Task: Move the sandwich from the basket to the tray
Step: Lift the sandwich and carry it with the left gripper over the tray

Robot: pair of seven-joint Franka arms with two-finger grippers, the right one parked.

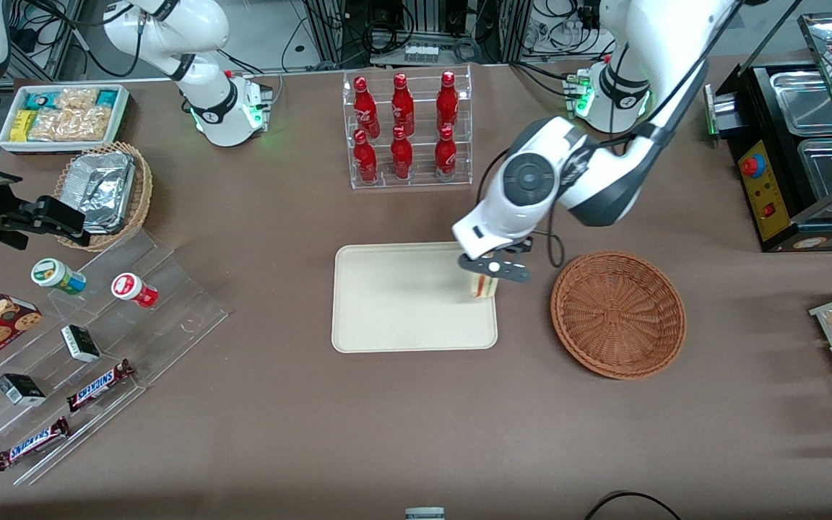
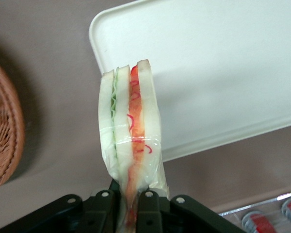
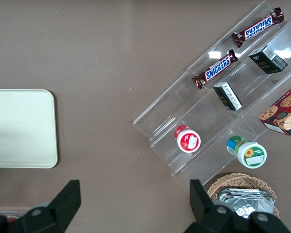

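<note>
1. Nearest my wrist camera, the gripper [image 2: 131, 201] is clamped on the sandwich [image 2: 131, 141], pinching its wrapped end, layers edge-on.
2. From the front I see the gripper [image 1: 487, 276] holding the sandwich [image 1: 483, 287] over the tray [image 1: 387, 303], at the edge nearest the basket [image 1: 618, 314].
3. I judge the task mostly done: the basket looks empty and the carry has reached the tray. Lowering and release remain.
4. The sandwich hangs above the tray, not touching it.
5. The wrist view crops the basket to a sliver, and the arm hides the tray corner.
</note>
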